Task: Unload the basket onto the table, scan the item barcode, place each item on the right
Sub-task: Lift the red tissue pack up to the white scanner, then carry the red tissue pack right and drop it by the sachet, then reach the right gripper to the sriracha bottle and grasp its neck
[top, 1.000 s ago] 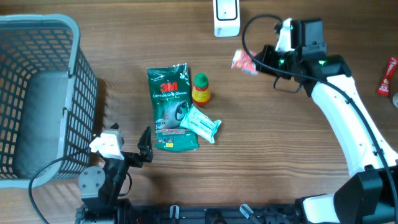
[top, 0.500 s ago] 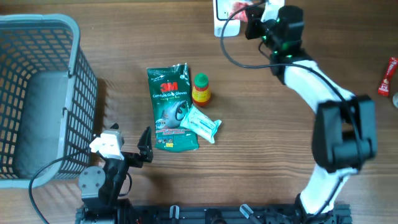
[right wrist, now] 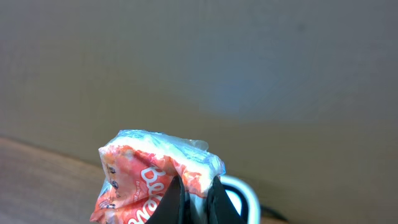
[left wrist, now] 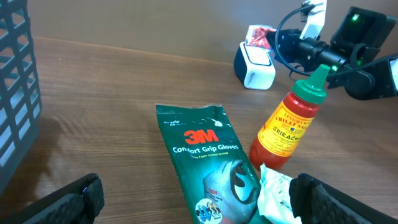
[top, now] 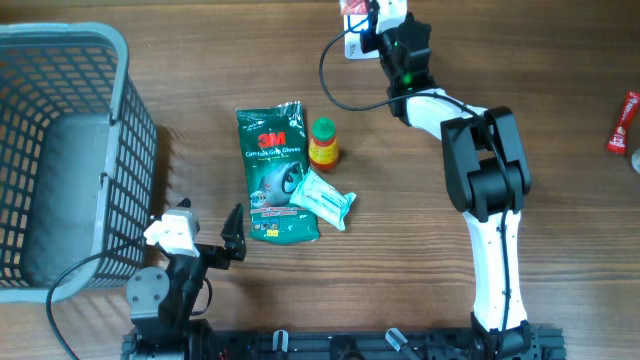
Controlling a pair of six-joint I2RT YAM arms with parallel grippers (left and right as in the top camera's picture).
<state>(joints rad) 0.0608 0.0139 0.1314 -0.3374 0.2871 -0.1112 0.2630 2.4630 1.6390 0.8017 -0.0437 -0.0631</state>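
My right gripper (top: 362,14) is shut on a crumpled red-orange snack packet (top: 351,7), holding it right over the white barcode scanner (top: 355,46) at the table's far edge. In the right wrist view the packet (right wrist: 149,180) is pinched between my black fingers, my gripper (right wrist: 196,200) low in the frame, and the scanner's white rim (right wrist: 241,190) shows just behind. The left wrist view shows the packet (left wrist: 262,35) against the scanner (left wrist: 254,67) from afar. My left gripper (top: 233,243) rests open at the near left with nothing between its fingers (left wrist: 69,200).
A green 3M gloves pack (top: 272,170), a Sriracha bottle (top: 323,142) and a white-teal wipes packet (top: 323,198) lie mid-table. A grey mesh basket (top: 60,150) fills the left side. A red item (top: 622,120) lies at the right edge.
The right arm has swung left and away from me, carrying the packet from right of the scanner to directly over it. The left arm has not moved.
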